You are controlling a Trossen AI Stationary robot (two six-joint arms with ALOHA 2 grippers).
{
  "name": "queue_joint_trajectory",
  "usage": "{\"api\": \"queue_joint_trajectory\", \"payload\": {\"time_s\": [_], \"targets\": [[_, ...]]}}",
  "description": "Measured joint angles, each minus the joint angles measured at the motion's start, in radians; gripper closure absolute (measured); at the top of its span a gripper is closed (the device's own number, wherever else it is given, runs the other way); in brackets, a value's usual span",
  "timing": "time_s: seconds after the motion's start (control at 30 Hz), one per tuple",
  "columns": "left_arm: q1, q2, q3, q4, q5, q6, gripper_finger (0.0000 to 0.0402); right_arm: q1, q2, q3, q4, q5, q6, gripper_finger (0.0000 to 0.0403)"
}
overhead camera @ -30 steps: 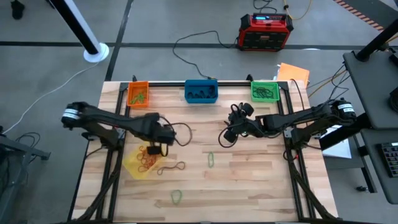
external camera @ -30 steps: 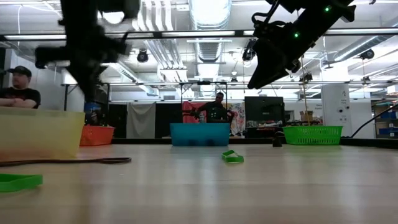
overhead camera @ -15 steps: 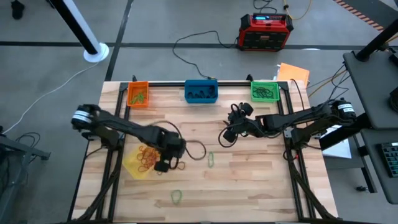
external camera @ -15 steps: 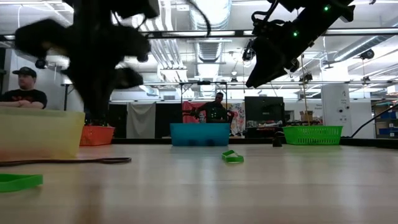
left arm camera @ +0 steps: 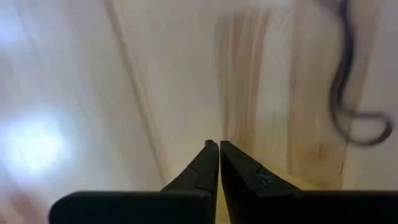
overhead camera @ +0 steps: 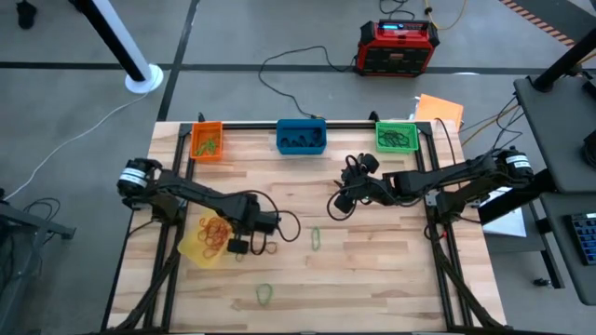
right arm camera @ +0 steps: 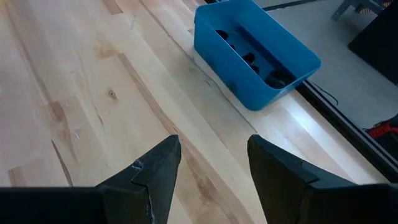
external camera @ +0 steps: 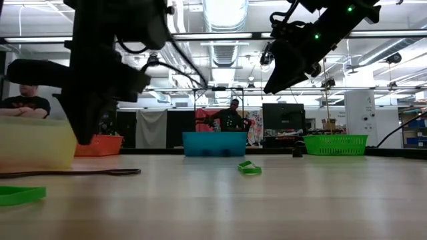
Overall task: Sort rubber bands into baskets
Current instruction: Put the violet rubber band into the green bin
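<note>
Right, left pincer (overhead camera: pixel 240 247) hangs low over the worktop (overhead camera: pixel 372 270) at about 8 o'clock from centre, tips pressed together with nothing between them in the left wrist view. It sits just beside the yellow basket (overhead camera: pixel 198 249), which holds a heap of red-brown bands (overhead camera: pixel 214 234), and near a dark band (overhead camera: pixel 266 247) lying stretched on the wood. Right pincer (overhead camera: pixel 346 197) waits at 1 o'clock, jaws apart and empty, facing the blue basket (right arm camera: pixel 255 56).

Step in hand looks like picking that dark band. To do it well: spread the tips first, come down straddling one strand and not the whole loop, close across the strand, lift straight so it doesn't snag the yellow basket's edge.

Dark band's long axis runs roughly 9-to-3 in the high view, its wider loop end pointing toward 3. Green band (overhead camera: pixel 317 238) near centre lies long axis 12-to-6. Another green band (overhead camera: pixel 264 294) sits at 6 o'clock, also roughly 12-to-6. Orange basket (overhead camera: pixel 207 141), blue and green basket (overhead camera: pixel 395 137) line the 12 o'clock edge, the blue and green ones with long sides along it.
</note>
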Motion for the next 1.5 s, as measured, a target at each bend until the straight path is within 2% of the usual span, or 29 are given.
{"api": "queue_joint_trajectory", "payload": {"time_s": [0.77,1.07,1.13,1.3,1.4,1.5], "targets": [[0.0,-0.066,-0.099,-0.156,-0.021,-0.168,0.0401,0.0,0.0,0.0,0.0,0.0,0.0,0.022],[0.001,-0.244,-0.096,-0.144,-0.122,-0.198,0.0401,0.0,0.0,0.0,0.0,0.0,0.0,0.022],[-0.007,-0.307,-0.095,-0.082,-0.122,-0.197,0.0401,0.0,0.0,0.0,0.0,0.0,0.0,0.022],[-0.055,-0.439,-0.127,0.221,-0.12,-0.15,0.0401,0.0,0.0,0.0,0.001,0.0,0.0,0.022],[-0.079,-0.458,-0.153,0.374,-0.12,-0.168,0.0402,0.0,0.0,0.0,0.002,0.0,0.0,0.022],[-0.105,-0.434,-0.158,0.441,-0.12,-0.205,0.0402,0.0,0.0,0.0,0.002,0.0,0.0,0.022]]}}
